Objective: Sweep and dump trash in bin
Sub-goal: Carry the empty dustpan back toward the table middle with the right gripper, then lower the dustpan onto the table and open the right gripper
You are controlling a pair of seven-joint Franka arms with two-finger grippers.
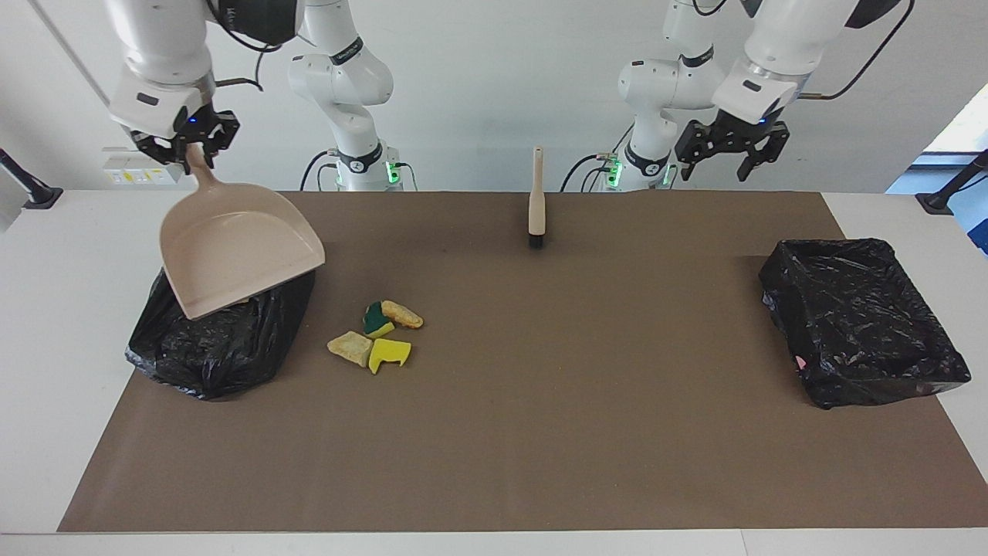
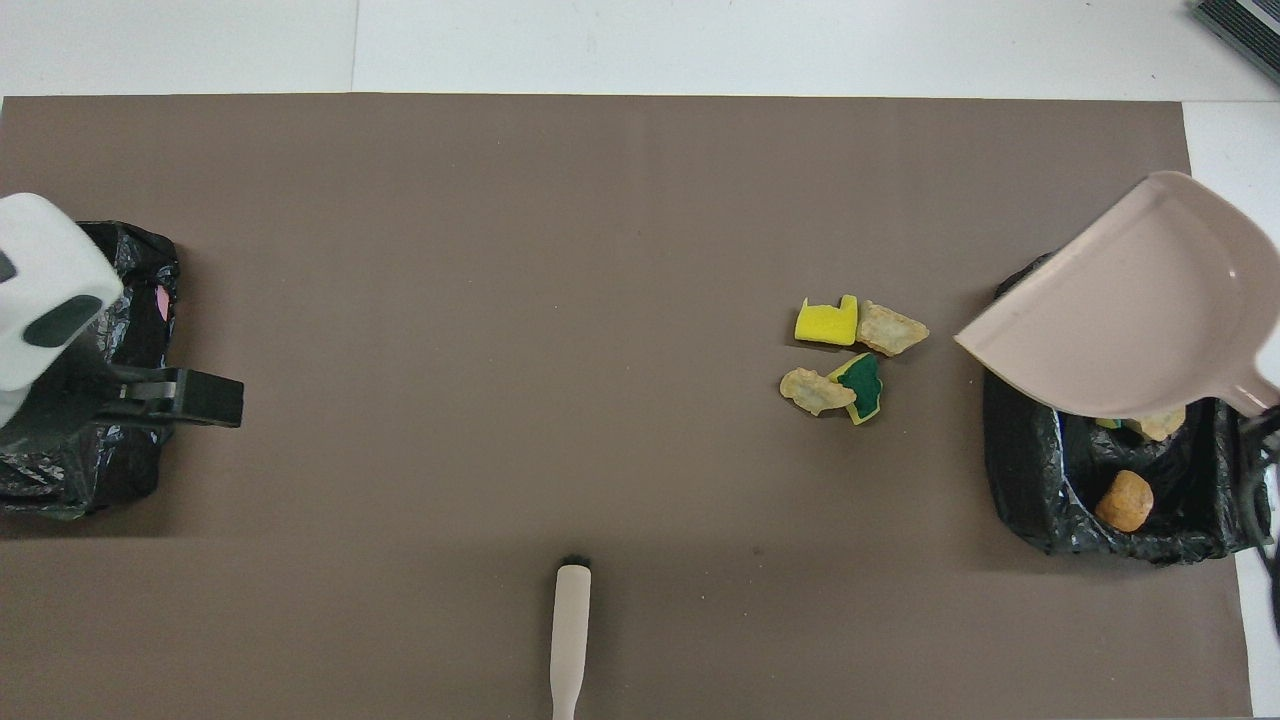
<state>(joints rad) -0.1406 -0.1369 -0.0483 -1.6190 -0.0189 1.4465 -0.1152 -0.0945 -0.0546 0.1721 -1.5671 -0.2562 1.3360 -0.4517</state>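
My right gripper (image 1: 185, 145) is shut on the handle of the beige dustpan (image 1: 235, 259), which hangs tilted over the black-lined bin (image 1: 216, 347) at the right arm's end. In that bin (image 2: 1030, 480) lie an orange-brown lump (image 2: 1122, 500) and a tan lump (image 2: 1162, 424), partly hidden by the dustpan (image 2: 1140, 300). Several pieces of trash (image 1: 377, 336) lie on the brown mat beside the bin, toward the middle: yellow and green sponge scraps and tan lumps (image 2: 850, 362). My left gripper (image 1: 729, 150) is open and holds nothing, raised high toward the left arm's end.
A beige brush (image 1: 536, 202) stands on its bristles near the robots' edge of the mat, mid-table (image 2: 570, 630). A second black-lined bin (image 1: 861, 320) sits at the left arm's end, partly covered by the left hand (image 2: 45, 290) in the overhead view.
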